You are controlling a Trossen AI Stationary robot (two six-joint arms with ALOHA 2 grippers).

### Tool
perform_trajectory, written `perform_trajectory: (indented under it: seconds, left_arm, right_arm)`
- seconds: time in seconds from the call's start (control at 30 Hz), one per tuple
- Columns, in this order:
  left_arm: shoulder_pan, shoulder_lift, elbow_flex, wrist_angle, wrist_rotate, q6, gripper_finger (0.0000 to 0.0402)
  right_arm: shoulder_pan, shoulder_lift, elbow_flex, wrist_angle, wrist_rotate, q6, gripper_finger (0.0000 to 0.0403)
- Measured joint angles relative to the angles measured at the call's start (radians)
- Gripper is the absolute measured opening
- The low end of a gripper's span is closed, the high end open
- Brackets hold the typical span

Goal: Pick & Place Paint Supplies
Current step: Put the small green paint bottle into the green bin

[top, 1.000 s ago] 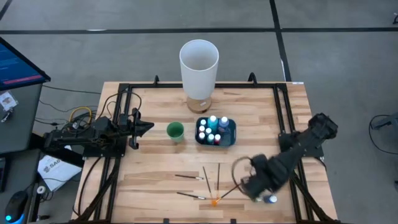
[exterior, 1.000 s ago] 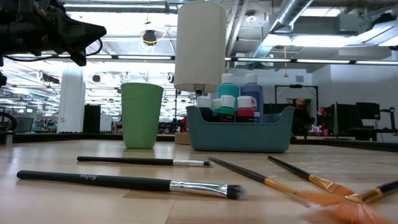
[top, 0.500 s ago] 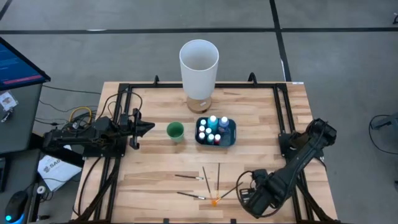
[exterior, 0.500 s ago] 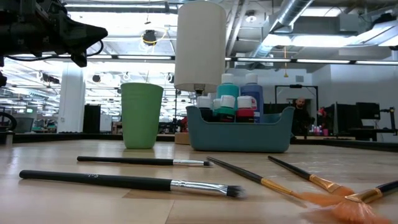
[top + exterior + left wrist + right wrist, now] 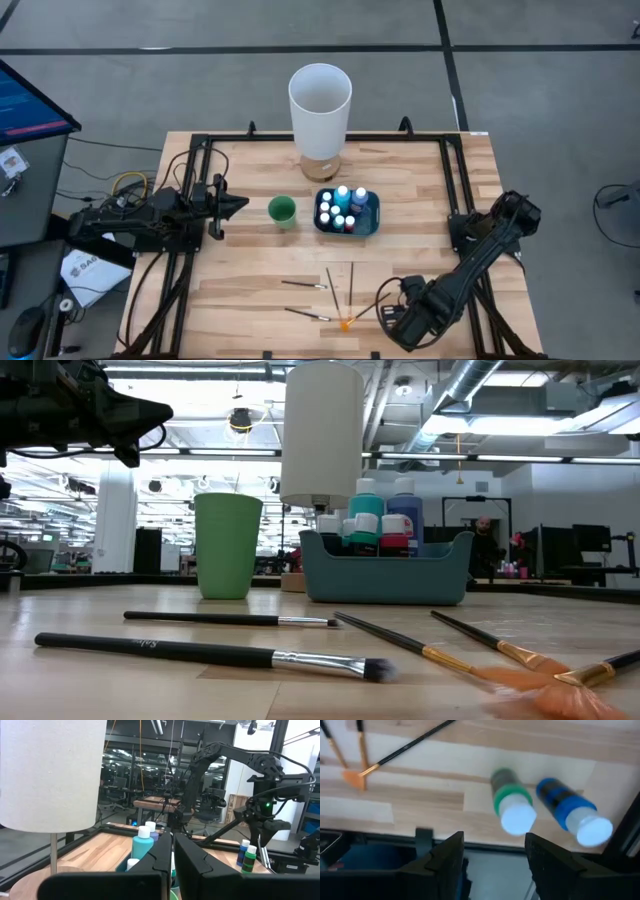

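My right gripper hovers open near the table's near edge, right of the brushes. In the right wrist view two bottles stand upright just beyond its fingers: a green one and a blue one, both with pale caps. In the high view the arm hides them. Several dark-handled brushes lie flat on the wood, among them an orange-tipped fan brush. Several more bottles stand upright in a blue bin. My left gripper waits shut at the table's left, above the wood.
A tall white cylinder stands at the far edge behind the bin, and a small green cup sits left of the bin. Black frame rails run along the table's sides. Bare wood lies between the left arm and the brushes.
My right gripper has moved toward the near edge and slightly left, its arm now covering the bottle that showed beside it on the table a second ago. It has stayed open. The left arm has kept still.
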Motion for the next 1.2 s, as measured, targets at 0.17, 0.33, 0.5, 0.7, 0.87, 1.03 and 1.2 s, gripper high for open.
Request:
perform_trajectory:
  seconds: [0.17, 0.33, 0.5, 0.7, 0.87, 1.03, 1.2]
  left_arm:
    - [0.000, 0.000, 0.000, 0.002, 0.000, 0.000, 0.0008]
    - [0.000, 0.000, 0.000, 0.003, 0.000, 0.000, 0.0008]
    - [0.000, 0.000, 0.000, 0.003, 0.000, 0.000, 0.0008]
    - [0.000, 0.000, 0.000, 0.004, 0.000, 0.000, 0.0008]
    - [0.000, 0.000, 0.000, 0.003, 0.000, 0.000, 0.0008]
    - [0.000, 0.000, 0.000, 0.003, 0.000, 0.000, 0.0008]
    - [0.000, 0.000, 0.000, 0.003, 0.000, 0.000, 0.0008]
  right_arm:
    - [0.005, 0.000, -0.062, 0.035, -0.009, 0.000, 0.0206]
    - [0.012, -0.008, -0.106, 0.074, -0.025, 0.000, 0.0206]
    - [0.012, -0.006, -0.108, 0.085, -0.018, 0.000, 0.0206]
    - [0.011, -0.006, -0.109, 0.090, -0.006, -0.007, 0.0206]
    - [0.007, -0.001, -0.065, 0.034, 0.006, -0.035, 0.0206]
    - [0.007, 0.000, 0.000, -0.080, 0.020, -0.020, 0.0206]
    - [0.011, 0.004, -0.001, -0.083, 0.009, -0.019, 0.0206]
